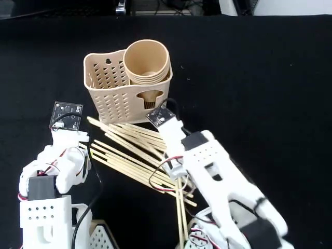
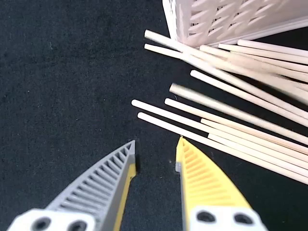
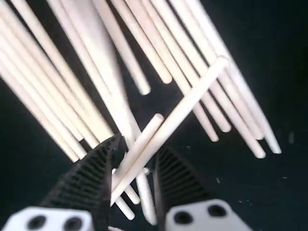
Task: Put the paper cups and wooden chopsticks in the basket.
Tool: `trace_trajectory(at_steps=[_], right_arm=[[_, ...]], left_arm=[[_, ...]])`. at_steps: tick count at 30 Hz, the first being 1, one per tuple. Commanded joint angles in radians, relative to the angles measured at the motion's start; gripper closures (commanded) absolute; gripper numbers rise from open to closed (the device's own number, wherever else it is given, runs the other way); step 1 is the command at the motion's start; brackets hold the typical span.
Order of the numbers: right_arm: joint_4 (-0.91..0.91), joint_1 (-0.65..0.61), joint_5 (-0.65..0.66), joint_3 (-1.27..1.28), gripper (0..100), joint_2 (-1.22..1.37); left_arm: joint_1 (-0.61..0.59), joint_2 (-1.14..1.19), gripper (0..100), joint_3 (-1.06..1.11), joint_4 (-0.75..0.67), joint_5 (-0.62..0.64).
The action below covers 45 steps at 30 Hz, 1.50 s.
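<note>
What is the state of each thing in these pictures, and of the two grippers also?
Basket: upright, with the cups inside it.
Paper cups: nested in one stack, standing upright in the basket.
Wooden chopsticks: most lie loose outside the basket, next to it.
Left gripper: open, empty, near the chopstick ends.
Right gripper: shut on two chopsticks of the pile.

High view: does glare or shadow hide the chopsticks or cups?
High view: no glare; chopsticks stand out pale on the black table, cups shaded only inside. Left wrist view: basket wall is brightly lit, its slots readable.
</note>
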Motion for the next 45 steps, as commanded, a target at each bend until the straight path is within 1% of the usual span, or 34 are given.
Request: trace_trajectory(at_steps=[1, 7, 16, 20, 23, 31, 36, 41, 45], right_arm=[[0.080, 0.061, 0.034, -0.076, 98.6, -0.107], [0.192, 0.129, 0.068, -0.171, 98.6, -0.156], [0.331, 0.138, 0.064, -0.397, 98.6, -0.159], [0.347, 0.143, 0.063, -0.470, 98.6, -0.159], [0.338, 0.173, 0.066, -0.513, 98.6, -0.157], [0.322, 0.180, 0.066, -0.509, 98.6, -0.182], [0.298, 0.183, 0.068, -0.394, 98.2, -0.211], [0.181, 0.258, 0.068, -0.274, 89.4, -0.216], [0.157, 0.347, 0.072, -0.266, 84.5, -0.216]], left_arm=[[-0.007, -0.011, 85, -0.010, -0.018, 0.011], [-0.004, -0.011, 85, -0.010, -0.018, 0.011], [-0.005, -0.011, 85, -0.004, -0.018, 0.011], [-0.004, -0.011, 85, -0.005, -0.018, 0.011], [-0.004, -0.011, 85, -0.005, -0.018, 0.011], [-0.004, -0.011, 85, -0.008, -0.018, 0.011], [-0.004, -0.011, 85, -0.008, -0.018, 0.011], [-0.004, -0.011, 85, -0.007, -0.018, 0.011], [-0.004, -0.011, 85, -0.004, -0.018, 0.011]])
